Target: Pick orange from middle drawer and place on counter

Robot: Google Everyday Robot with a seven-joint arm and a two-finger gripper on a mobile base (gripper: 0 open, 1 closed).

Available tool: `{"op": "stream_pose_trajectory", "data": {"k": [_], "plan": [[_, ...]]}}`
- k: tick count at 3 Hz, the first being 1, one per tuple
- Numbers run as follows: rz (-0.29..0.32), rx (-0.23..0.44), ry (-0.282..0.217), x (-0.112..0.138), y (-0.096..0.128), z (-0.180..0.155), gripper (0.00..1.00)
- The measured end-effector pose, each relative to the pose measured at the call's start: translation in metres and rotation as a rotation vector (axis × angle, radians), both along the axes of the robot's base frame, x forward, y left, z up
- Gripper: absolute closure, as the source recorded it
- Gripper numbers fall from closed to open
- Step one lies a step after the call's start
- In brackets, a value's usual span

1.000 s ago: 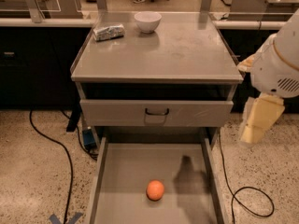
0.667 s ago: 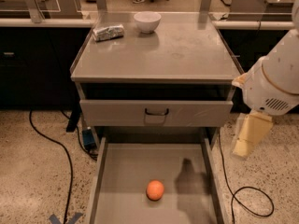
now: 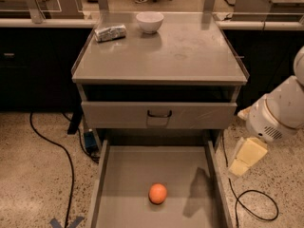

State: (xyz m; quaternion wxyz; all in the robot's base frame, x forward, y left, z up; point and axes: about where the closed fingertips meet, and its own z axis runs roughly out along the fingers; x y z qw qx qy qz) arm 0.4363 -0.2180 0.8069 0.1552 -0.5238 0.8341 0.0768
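Note:
The orange lies on the bare floor of the pulled-out middle drawer, near its front and slightly right of centre. The counter is the grey smudged top of the cabinet above it. My gripper, pale yellow, hangs from the white arm at the right. It is outside the drawer's right wall, up and to the right of the orange, and holds nothing that I can see.
A white bowl and a foil-wrapped packet sit at the back of the counter. The upper drawer front with a black handle is closed. Black cables lie on the speckled floor at the left and the right.
The arm has come down and a little left, bringing the gripper lower and closer to the drawer's right wall. The orange has not moved.

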Motion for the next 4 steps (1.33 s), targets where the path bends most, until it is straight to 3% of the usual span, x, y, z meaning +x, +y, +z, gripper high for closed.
{"op": "stream_pose_trajectory", "data": {"k": [1,3,4], "plan": [[-0.026,0.064,0.029,-0.003,0.007,-0.026,0.0],[-0.018,-0.027,0.043,-0.025,0.059,-0.068,0.0],[-0.017,-0.027,0.043,-0.025,0.06,-0.068,0.0]]}}
